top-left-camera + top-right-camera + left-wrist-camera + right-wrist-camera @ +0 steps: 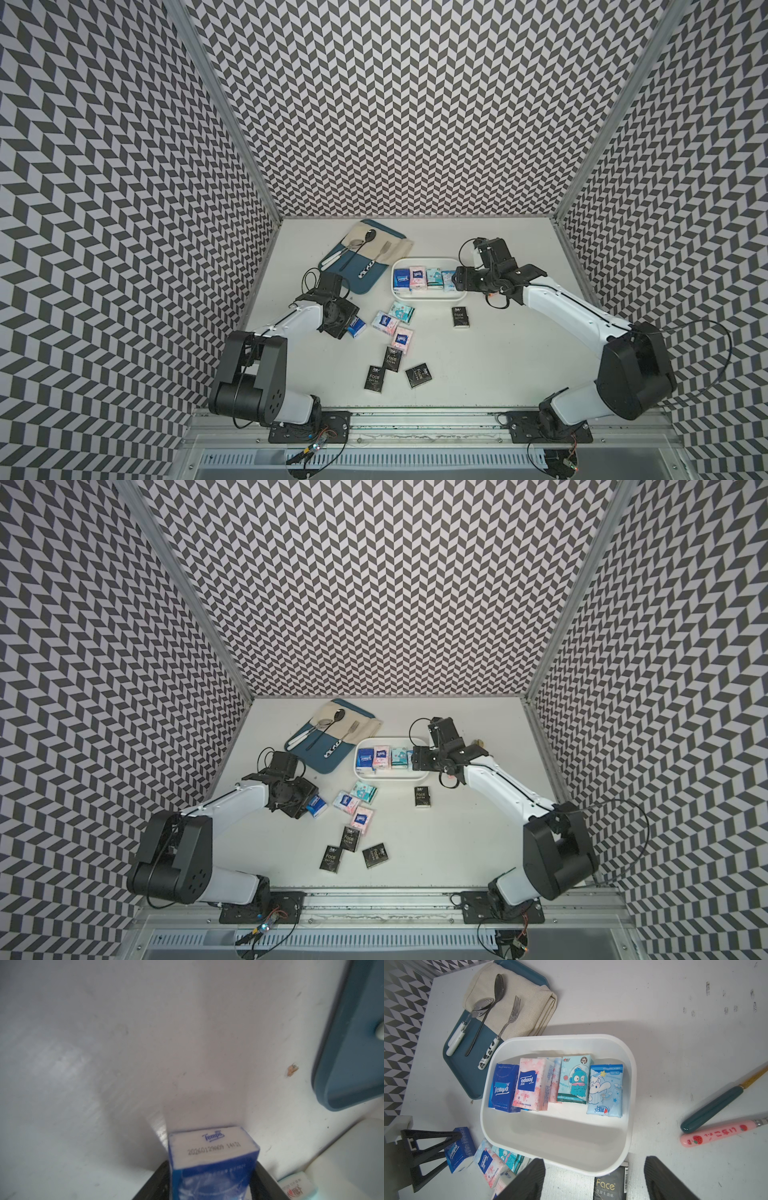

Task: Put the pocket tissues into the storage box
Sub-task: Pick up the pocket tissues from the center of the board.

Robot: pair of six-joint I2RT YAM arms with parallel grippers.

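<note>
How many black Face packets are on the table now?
4. One black Face packet lies alone in front of the storage box; three cluster nearer the robot: middle packet, left packet, right packet. Others may be hidden under packets.

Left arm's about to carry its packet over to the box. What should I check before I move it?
1. Left tool grip on the blue Tempo packet: fingers against both sides, ok.
2. Packet off the table: cannot tell.
3. Room in the storage box: strip nearer the robot bare, ok.
4. Right tool away from the drop spot: open, hanging at the box's right end, not ok.
5. Pink packet apart from the grasped one: ok.
</note>
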